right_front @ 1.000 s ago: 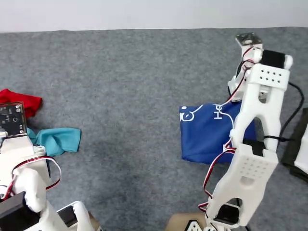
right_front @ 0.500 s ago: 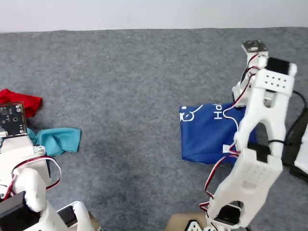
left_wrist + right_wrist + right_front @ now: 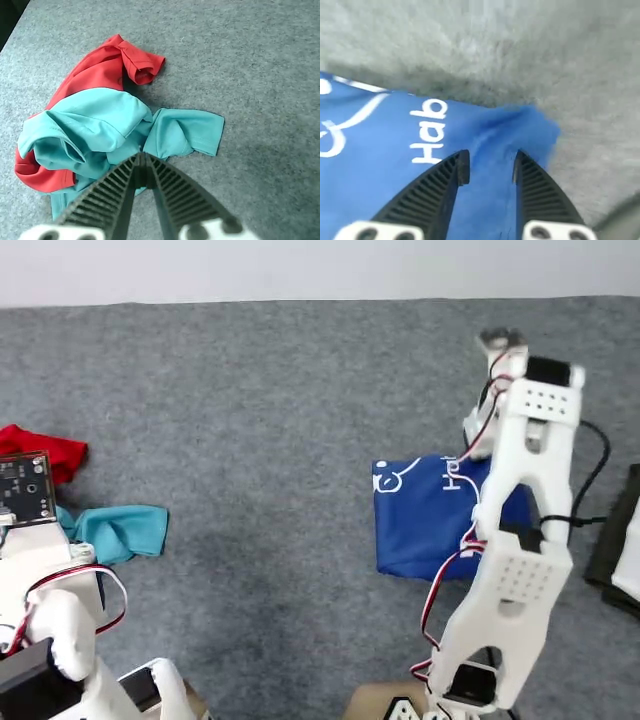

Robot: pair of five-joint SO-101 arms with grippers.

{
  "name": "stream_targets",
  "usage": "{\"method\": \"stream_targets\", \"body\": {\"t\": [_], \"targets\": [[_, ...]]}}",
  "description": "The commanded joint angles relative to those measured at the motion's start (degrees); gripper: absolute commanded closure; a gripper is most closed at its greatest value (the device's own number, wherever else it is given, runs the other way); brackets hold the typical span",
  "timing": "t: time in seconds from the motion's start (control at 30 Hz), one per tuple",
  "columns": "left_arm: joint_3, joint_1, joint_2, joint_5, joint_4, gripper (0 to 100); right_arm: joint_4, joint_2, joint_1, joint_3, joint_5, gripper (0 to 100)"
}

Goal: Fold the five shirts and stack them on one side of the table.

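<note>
A folded blue shirt [image 3: 428,518] with white print lies at the right of the grey table [image 3: 260,390]. My right arm [image 3: 520,540] stretches over it. In the right wrist view my right gripper [image 3: 490,162] is open just above the blue shirt [image 3: 385,170], near a puckered corner at its edge. A crumpled teal shirt [image 3: 120,530] lies on a red shirt [image 3: 40,450] at the left edge. My left gripper [image 3: 141,159] is shut with nothing in it and hovers over the teal shirt [image 3: 95,125] and the red shirt [image 3: 95,70].
Dark and white cloth [image 3: 618,540] lies at the right edge of the table. My left arm [image 3: 40,620] stands at the front left corner. Bare grey felt runs between the two groups of shirts.
My right arm swung a little to the right, then back left over the blue shirt's far edge. The left arm and the shirts have not moved.
</note>
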Motion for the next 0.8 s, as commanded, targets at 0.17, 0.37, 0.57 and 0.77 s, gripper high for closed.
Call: {"method": "stream_targets", "body": {"t": [0.17, 0.37, 0.57, 0.77], "targets": [[-0.22, 0.26, -0.26, -0.26, 0.44, 100, 7.43, -8.04, -8.84, -3.08, 0.26, 85.5], [-0.22, 0.26, -0.26, -0.26, 0.44, 100, 4.88, 0.4, -13.76, -2.37, 0.09, 85.5], [-0.31, 0.26, -0.26, -0.26, 0.44, 100, -0.13, 10.86, -17.54, -2.64, 0.09, 85.5], [-0.31, 0.26, -0.26, -0.26, 0.44, 100, -0.22, 11.38, -22.11, -3.16, 0.09, 85.5]]}}
